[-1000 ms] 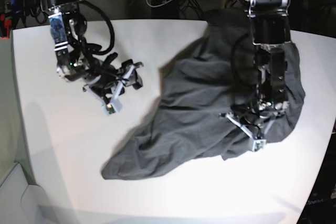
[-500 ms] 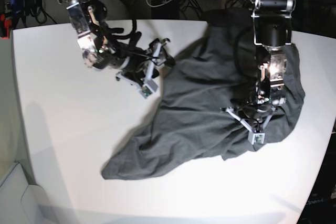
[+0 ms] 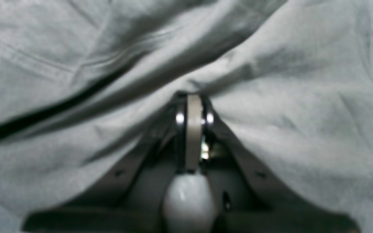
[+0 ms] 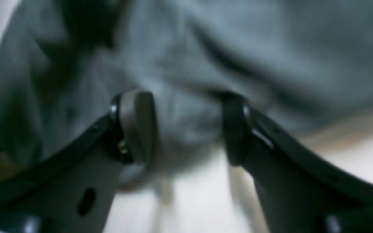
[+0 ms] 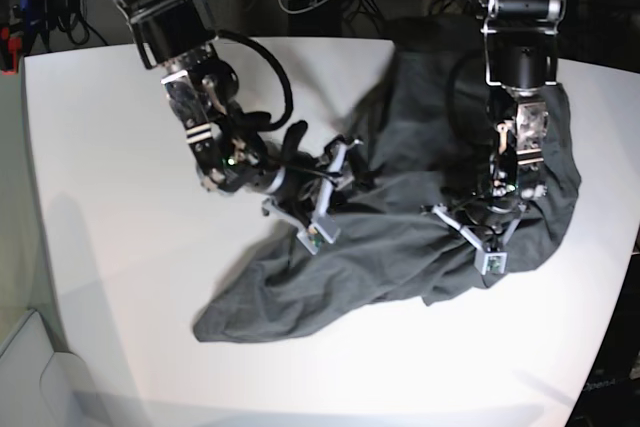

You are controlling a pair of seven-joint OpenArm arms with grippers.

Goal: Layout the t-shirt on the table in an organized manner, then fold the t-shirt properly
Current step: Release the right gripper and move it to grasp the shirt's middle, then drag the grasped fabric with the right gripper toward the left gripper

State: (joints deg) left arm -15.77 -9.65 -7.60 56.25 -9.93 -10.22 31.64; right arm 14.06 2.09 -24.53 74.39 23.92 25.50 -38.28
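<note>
The crumpled dark charcoal-grey fabric t-shirt [image 5: 400, 227] lies on the white smooth worktop [image 5: 120, 277]. The right gripper [image 4: 186, 129], jaws spread, straddles its near edge fold, cloth directly ahead. The left gripper [image 3: 193, 129], pressed together, pinches fabric farther across.

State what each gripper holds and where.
The left gripper is shut on a pinched fold in the middle of the t-shirt. The right gripper is open around the shirt's edge, gripping nothing.
</note>
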